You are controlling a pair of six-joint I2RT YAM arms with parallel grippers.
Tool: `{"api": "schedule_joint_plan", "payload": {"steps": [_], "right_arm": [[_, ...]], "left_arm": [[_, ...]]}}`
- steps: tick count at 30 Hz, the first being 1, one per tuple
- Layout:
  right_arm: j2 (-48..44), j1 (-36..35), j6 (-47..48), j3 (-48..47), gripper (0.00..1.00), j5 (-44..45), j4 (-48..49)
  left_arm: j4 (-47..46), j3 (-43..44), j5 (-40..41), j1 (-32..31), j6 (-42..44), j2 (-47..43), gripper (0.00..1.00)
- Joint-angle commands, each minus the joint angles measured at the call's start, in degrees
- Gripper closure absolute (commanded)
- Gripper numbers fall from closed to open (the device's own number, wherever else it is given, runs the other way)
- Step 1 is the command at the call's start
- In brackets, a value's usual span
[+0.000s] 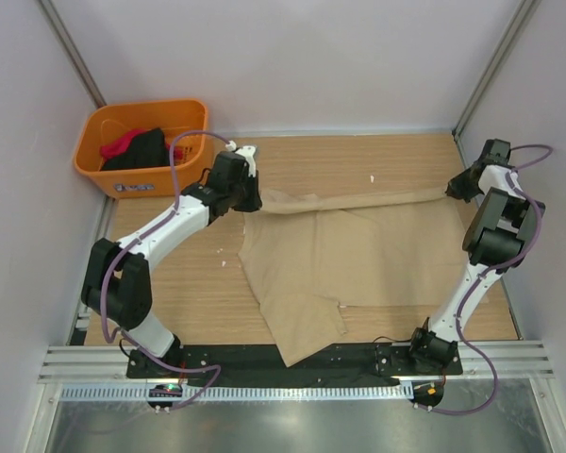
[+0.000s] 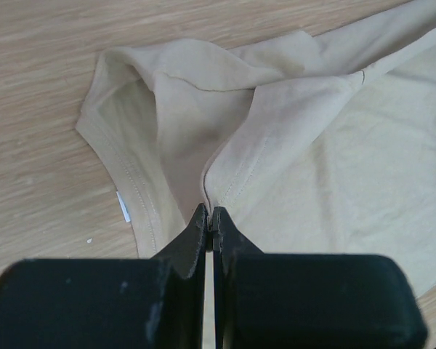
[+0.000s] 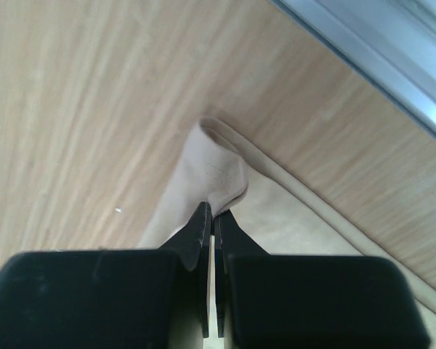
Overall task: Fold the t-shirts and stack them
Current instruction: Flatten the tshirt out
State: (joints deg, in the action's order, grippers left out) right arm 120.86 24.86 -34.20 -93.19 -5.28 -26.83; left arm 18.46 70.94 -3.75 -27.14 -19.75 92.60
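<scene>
Currently my left hand (image 2: 209,212) and right hand (image 3: 212,211) each pinch a thin fold of the tan t-shirt (image 1: 358,255), which is spread on the desk (image 1: 198,283) between them. Either shallow pinch could slip if I pull harder. I cannot tell how many layers each hand holds. The black shirt (image 1: 149,151) and red shirt (image 1: 120,145) are bunched together in the basket (image 1: 174,179).
</scene>
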Motion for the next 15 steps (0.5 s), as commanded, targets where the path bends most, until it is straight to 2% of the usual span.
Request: {"api": "schedule_joint_plan", "payload": {"steps": [1,9,15], "right_arm": [[-5.28,0.1,1.06,3.18,0.99,1.94,-1.12],[-10.64,0.27,0.01,11.62,0.99,4.49,1.16],[-12.58,0.45,-1.31,13.91,0.99,3.7,2.66]], "left_arm": [[1.05,0.34,0.05,-0.11,-1.44,-1.37,1.0],[5.8,2.89,0.32,-0.11,-1.61,1.62,1.0],[7.64,2.63,0.94,-0.11,-1.35,2.06,1.0]]}}
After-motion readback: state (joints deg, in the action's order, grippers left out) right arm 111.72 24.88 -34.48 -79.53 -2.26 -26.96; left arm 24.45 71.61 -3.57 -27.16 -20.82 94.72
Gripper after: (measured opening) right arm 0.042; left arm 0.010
